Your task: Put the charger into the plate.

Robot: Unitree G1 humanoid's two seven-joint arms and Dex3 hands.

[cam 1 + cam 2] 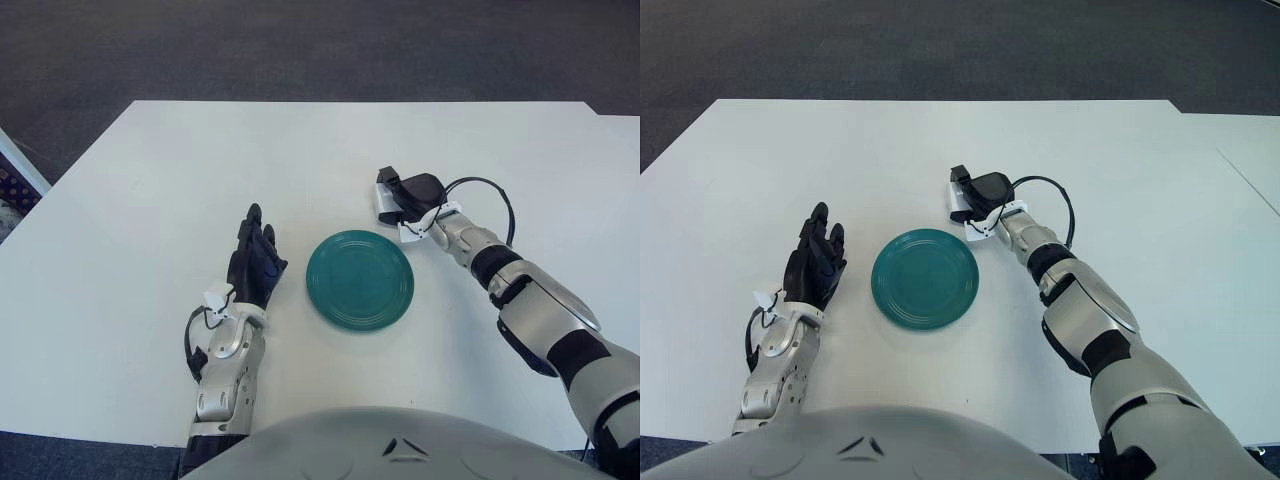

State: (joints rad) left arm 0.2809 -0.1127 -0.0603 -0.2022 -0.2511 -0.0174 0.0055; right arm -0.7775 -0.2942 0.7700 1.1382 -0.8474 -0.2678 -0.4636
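Your right hand (pixel 405 196) is curled over the white charger (pixel 384 203), just beyond the green plate (pixel 359 280), set for carrying it in; left hand (pixel 255 262) lies spread, idle on the bench (pixel 150 200).
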